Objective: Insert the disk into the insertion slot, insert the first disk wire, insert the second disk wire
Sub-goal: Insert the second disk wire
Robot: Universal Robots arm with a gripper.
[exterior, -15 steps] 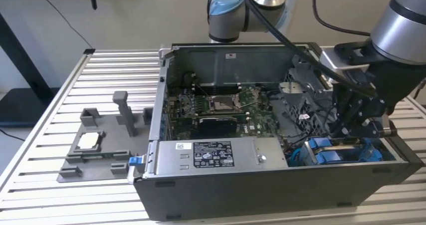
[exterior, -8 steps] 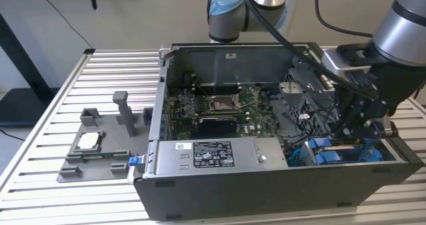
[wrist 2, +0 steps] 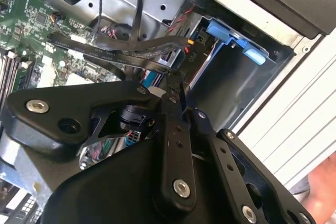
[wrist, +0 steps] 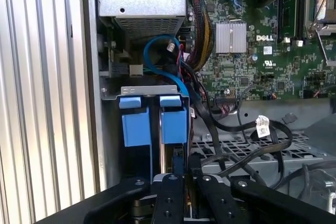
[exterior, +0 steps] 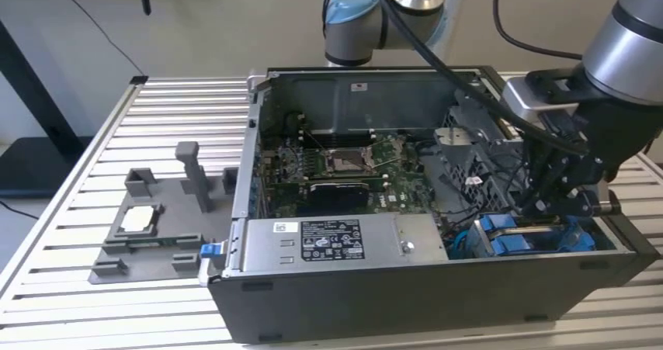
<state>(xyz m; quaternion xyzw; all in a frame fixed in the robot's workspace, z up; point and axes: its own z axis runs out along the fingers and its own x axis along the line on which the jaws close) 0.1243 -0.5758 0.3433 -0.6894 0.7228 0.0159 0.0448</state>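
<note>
We see the gripper lowered inside the computer case, its fingers pinched together over the insertion slot with blue tabs, beside black cables.

In the second wrist view, the black gripper reaches toward a bundle of flat black cables beside the green motherboard. Its fingers stand close together at the tips. Blue plastic tabs sit along the rim of a dark grey bay
</note>
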